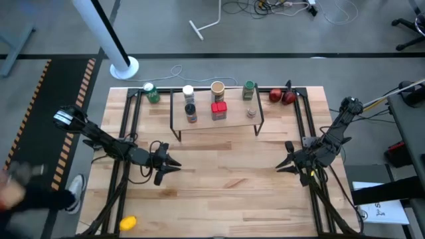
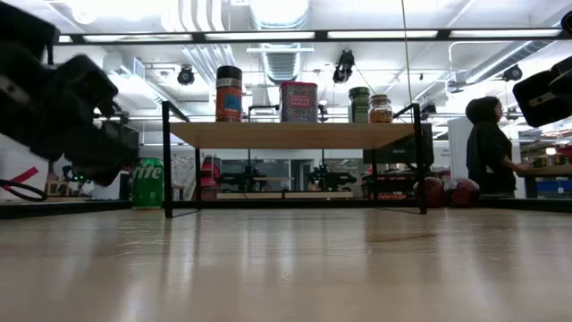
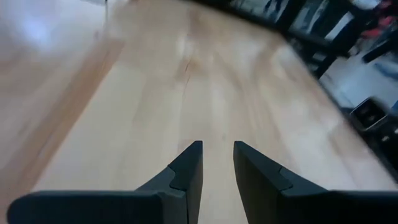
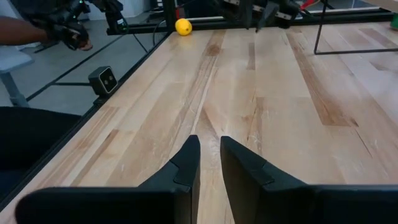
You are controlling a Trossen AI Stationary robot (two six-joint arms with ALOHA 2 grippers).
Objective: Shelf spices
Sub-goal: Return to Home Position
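Pale flat shelf (image 1: 202, 103) bears square red tin (image 1: 219, 110), round-lidded tub (image 1: 218, 87).

Readable lettering: one fragment only.
In the low view the green can (image 2: 147, 182) showed the white letters "ite"; print on the red square tin (image 2: 298, 101) was too small to read.

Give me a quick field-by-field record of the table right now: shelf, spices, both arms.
shelf: standing on the table
on shelf: white-capped jar, brown jar, tan tub, red tin, green-capped jar, grey-capped jar
beside shelf: green can left, two red fruits right
left end effector: open, empty, over bare table
right end effector: open, empty, over bare table
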